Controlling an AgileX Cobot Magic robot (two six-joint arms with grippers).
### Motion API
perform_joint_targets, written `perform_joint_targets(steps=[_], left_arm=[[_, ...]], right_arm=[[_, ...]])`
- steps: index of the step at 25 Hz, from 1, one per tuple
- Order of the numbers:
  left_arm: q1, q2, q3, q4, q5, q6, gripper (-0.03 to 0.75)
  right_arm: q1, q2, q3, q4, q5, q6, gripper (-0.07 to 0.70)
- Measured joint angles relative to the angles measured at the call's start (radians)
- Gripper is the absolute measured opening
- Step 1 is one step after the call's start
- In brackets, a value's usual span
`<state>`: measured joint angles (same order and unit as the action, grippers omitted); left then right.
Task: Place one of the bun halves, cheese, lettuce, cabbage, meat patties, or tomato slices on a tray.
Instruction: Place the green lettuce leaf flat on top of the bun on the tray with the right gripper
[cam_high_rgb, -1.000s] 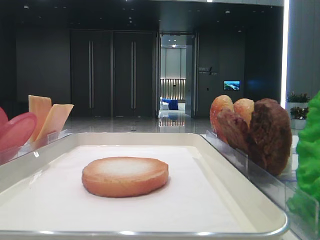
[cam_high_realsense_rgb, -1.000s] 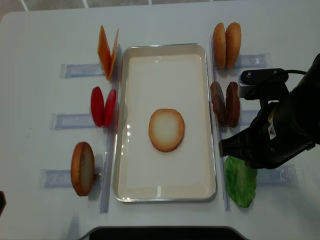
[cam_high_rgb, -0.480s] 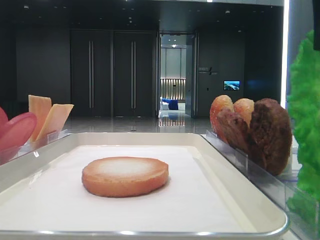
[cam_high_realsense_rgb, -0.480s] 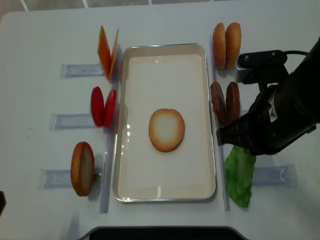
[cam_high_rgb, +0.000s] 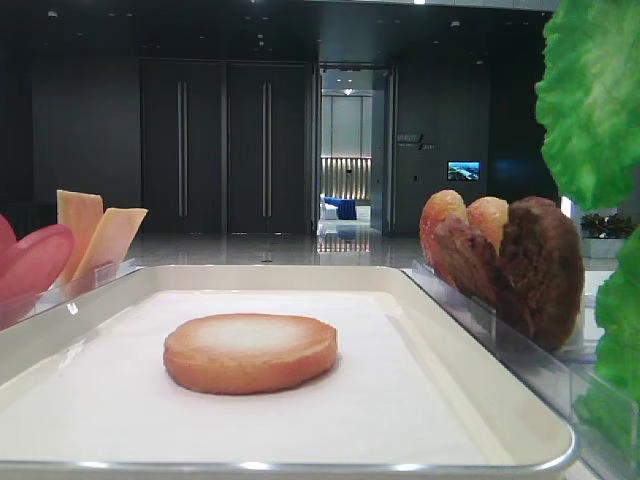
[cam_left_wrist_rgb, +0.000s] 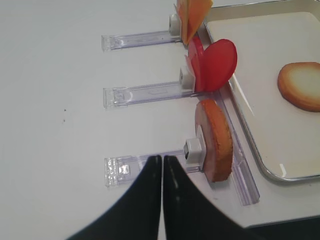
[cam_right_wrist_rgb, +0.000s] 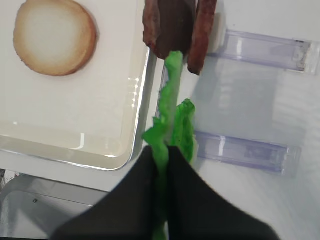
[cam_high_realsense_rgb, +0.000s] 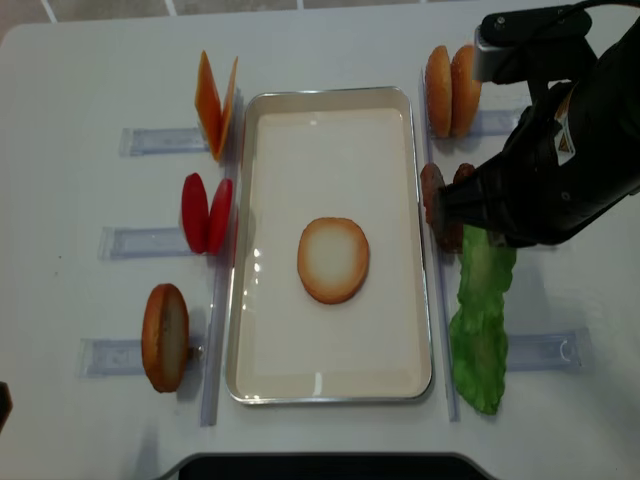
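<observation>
My right gripper (cam_right_wrist_rgb: 160, 151) is shut on the edge of a bright green lettuce (cam_right_wrist_rgb: 173, 95) leaf. The leaf hangs edge-on over the table, just right of the tray (cam_right_wrist_rgb: 146, 75) and in front of the meat patties (cam_right_wrist_rgb: 172, 25). From above, the lettuce (cam_high_realsense_rgb: 482, 290) trails down from under the right arm (cam_high_realsense_rgb: 560, 150). It also fills the upper right of the low view (cam_high_rgb: 590, 100). One bun half (cam_high_realsense_rgb: 333, 260) lies pale face up on the tray (cam_high_realsense_rgb: 330, 92). My left gripper (cam_left_wrist_rgb: 162, 159) is shut and empty at the left, short of the clear holder and its upright bun half (cam_left_wrist_rgb: 217, 147).
Left of the tray stand cheese (cam_high_realsense_rgb: 215, 100), tomato slices (cam_high_realsense_rgb: 207, 213) and a bun half (cam_high_realsense_rgb: 165, 337) in clear holders. On the right stand two more buns (cam_high_realsense_rgb: 452, 90) and the meat patties (cam_high_realsense_rgb: 432, 195). More green lettuce (cam_high_rgb: 620, 340) stands at the low view's right edge.
The right gripper, shut on the lettuce, has lifted it out of its holder and carried it up and toward the far end of the table. The left arm has not moved.
</observation>
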<state>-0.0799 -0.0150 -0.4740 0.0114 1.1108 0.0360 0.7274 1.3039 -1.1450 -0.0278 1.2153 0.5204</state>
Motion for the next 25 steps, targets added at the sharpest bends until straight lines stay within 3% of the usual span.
perform_joint_targets(steps=[4, 11, 16, 21, 25], left_arm=[[0.0, 0.0, 0.0, 0.0, 0.0, 0.0, -0.001], [0.0, 0.0, 0.0, 0.0, 0.0, 0.0, -0.001], [0.0, 0.0, 0.0, 0.0, 0.0, 0.0, -0.001], [0.0, 0.0, 0.0, 0.0, 0.0, 0.0, -0.001], [0.0, 0.0, 0.0, 0.0, 0.0, 0.0, -0.001]], right_arm=[[-0.024, 0.001, -0.009, 0.0, 0.002, -0.031, 0.013], [-0.22, 0.001, -0.009, 0.082, -0.009, -0.183, 0.013], [-0.247, 0.001, -0.009, 0.163, -0.04, -0.257, 0.013], [-0.247, 0.001, -0.009, 0.378, -0.134, -0.373, 0.013], [-0.238, 0.008, -0.009, 0.629, -0.225, -0.544, 0.013]])
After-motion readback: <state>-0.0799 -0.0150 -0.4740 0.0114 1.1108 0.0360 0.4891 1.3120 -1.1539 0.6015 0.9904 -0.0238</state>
